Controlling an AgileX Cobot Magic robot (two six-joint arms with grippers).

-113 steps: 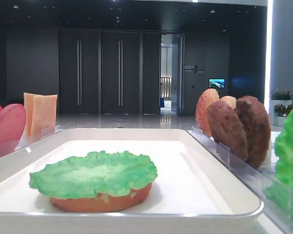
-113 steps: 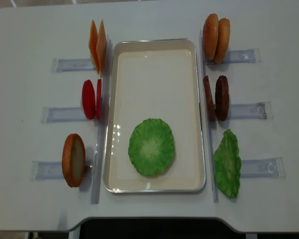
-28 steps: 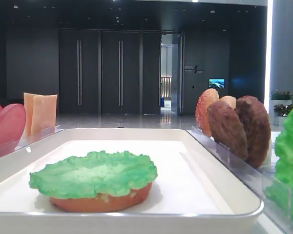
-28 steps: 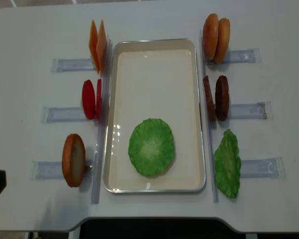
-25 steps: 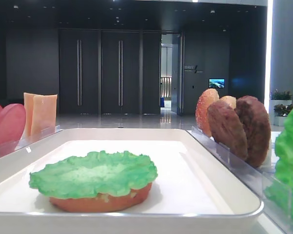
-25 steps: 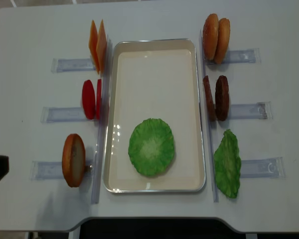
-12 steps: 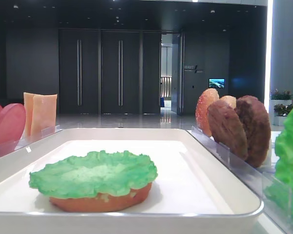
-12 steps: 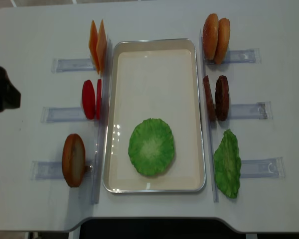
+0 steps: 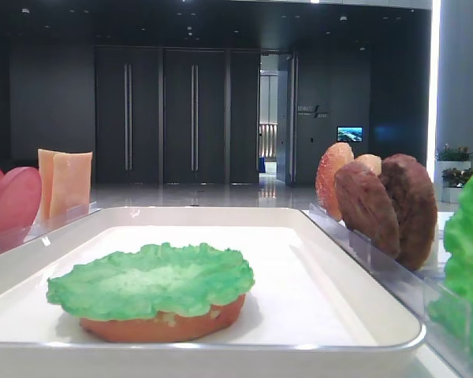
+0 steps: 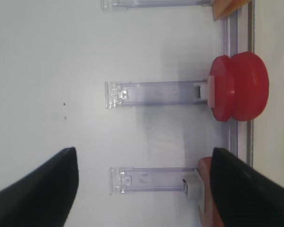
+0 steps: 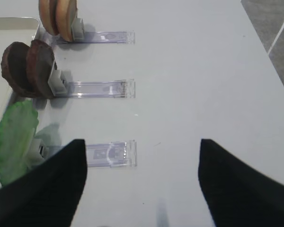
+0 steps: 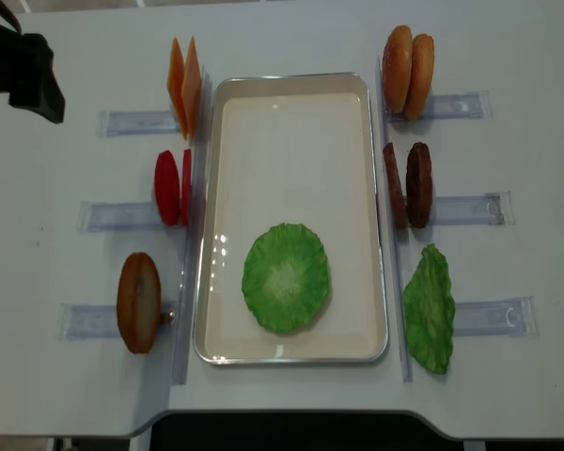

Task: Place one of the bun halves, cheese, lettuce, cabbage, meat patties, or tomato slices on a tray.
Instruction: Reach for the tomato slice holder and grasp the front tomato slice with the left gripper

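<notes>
Left tool [image 12: 23, 70] cut off, blurred.

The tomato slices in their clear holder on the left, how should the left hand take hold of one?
Grip the outer tomato slice by its top edge, coming straight down from above. The tomato slices stand on edge side by side, so flat faces offer opposing surfaces for the left hand, whose fingers are spread wide. Probably lift upward to clear the clear holder.
</notes>
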